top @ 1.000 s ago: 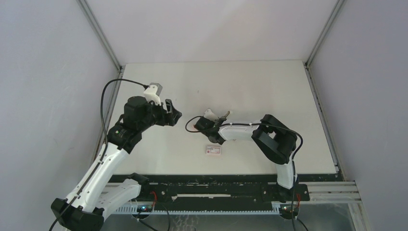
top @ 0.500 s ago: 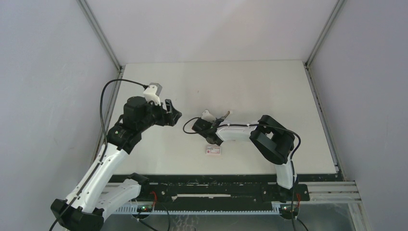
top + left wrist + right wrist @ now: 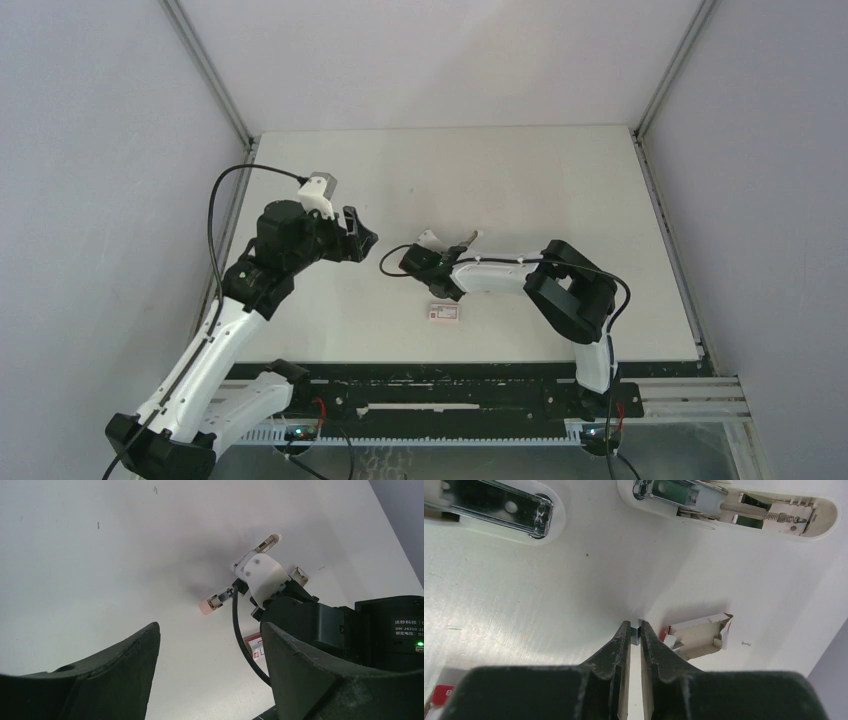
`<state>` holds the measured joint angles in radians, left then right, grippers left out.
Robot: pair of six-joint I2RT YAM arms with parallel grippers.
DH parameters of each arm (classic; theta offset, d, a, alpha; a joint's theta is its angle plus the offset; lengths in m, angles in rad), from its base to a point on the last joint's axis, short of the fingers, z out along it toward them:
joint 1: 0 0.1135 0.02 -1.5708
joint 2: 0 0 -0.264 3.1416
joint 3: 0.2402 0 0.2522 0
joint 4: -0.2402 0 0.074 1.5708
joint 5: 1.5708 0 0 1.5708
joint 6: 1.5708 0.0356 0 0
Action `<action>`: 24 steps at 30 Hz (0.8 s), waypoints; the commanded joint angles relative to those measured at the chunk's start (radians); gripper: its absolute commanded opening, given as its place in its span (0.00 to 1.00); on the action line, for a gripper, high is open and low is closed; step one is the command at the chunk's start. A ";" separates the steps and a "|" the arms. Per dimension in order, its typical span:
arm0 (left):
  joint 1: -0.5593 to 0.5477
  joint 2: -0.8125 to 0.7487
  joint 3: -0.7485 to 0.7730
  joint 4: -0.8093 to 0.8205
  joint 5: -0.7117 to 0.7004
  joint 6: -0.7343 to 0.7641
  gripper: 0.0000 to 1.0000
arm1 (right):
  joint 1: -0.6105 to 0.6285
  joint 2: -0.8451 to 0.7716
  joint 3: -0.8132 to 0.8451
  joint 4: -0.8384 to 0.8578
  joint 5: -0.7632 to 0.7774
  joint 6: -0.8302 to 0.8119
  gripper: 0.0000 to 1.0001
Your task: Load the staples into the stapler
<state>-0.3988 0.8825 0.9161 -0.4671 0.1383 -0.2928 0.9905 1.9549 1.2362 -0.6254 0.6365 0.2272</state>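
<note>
Staples show as a small grey metallic strip pinched between the fingertips of the right gripper, whose jaws are almost together with only the strip between them. Whether the strip is touching the white table or just above it cannot be told from the right wrist view.

On the left side of the top view, the left gripper hangs above the table with its jaws spread wide and nothing between them. It points toward the middle of the table, well apart from everything lying there.

Near the middle, the right arm reaches leftward and low, and its gripper is close over the surface. Just on the near side of it lies a small white box with a red label, flat on the table.

The stapler lies swung open just beyond the right gripper, its two white halves side by side across the top of the right wrist view. The left half shows a chrome channel and the right half a coiled spring (both face up). To the right of the fingertips sits a torn-open little cardboard box, close to the staples but not touching them.
</note>
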 commanded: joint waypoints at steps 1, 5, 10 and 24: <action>0.005 -0.013 -0.017 0.025 0.017 0.016 0.78 | -0.011 -0.051 0.019 0.008 -0.111 0.036 0.08; 0.005 -0.014 -0.018 0.026 0.017 0.016 0.78 | -0.022 -0.048 0.014 0.014 -0.162 0.039 0.11; 0.005 -0.017 -0.018 0.025 0.015 0.017 0.78 | -0.029 -0.059 0.010 0.015 -0.210 0.044 0.11; 0.005 -0.024 -0.021 0.026 0.011 0.017 0.78 | -0.089 -0.213 0.000 0.016 -0.341 0.053 0.19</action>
<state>-0.3988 0.8806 0.9161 -0.4671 0.1379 -0.2928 0.9375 1.8393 1.2354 -0.6250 0.3550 0.2558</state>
